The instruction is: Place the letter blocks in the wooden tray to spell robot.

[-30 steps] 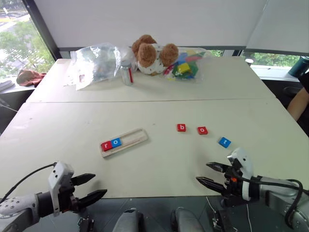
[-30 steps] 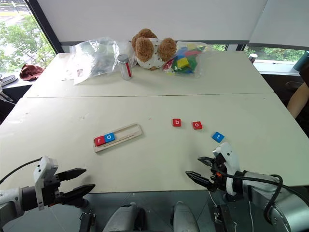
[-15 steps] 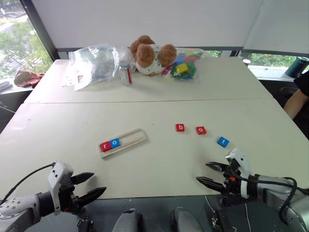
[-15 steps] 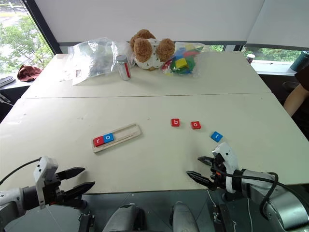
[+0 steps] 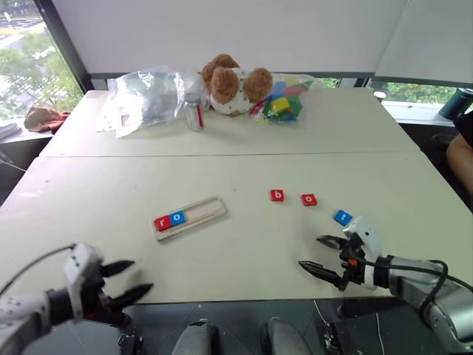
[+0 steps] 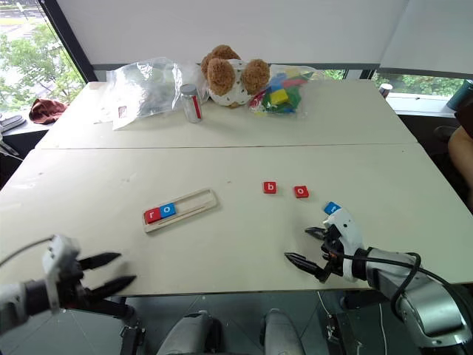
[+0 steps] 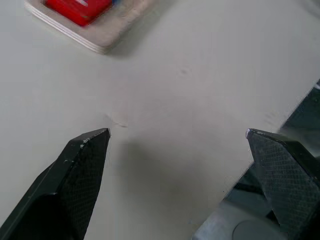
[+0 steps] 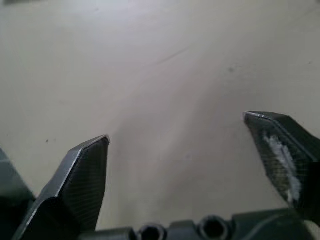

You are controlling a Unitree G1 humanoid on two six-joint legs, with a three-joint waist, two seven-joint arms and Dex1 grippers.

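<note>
The wooden tray (image 5: 199,214) lies on the white table left of centre, with a red "r" block (image 5: 162,222) and a blue "o" block (image 5: 177,218) side by side at its left end. Three loose letter blocks form a row to its right: a red "b" (image 5: 277,196), a red "o" (image 5: 309,200) and a blue block (image 5: 341,217). My right gripper (image 5: 310,252) hangs open over the table's near edge, just short of the blue block, empty. At the near left my left gripper (image 5: 140,275) is open and empty; its wrist view catches the tray's end (image 7: 107,37).
At the far side stand a teddy bear (image 5: 233,81), a clear plastic bag (image 5: 144,96), a small jar (image 5: 194,112) and a bag of multicoloured blocks (image 5: 281,102). A person's arm (image 5: 462,159) shows at the right edge.
My right gripper has moved forward toward the blue block and its jaws have spread wider. My left arm has drifted a little to the left, still open.
</note>
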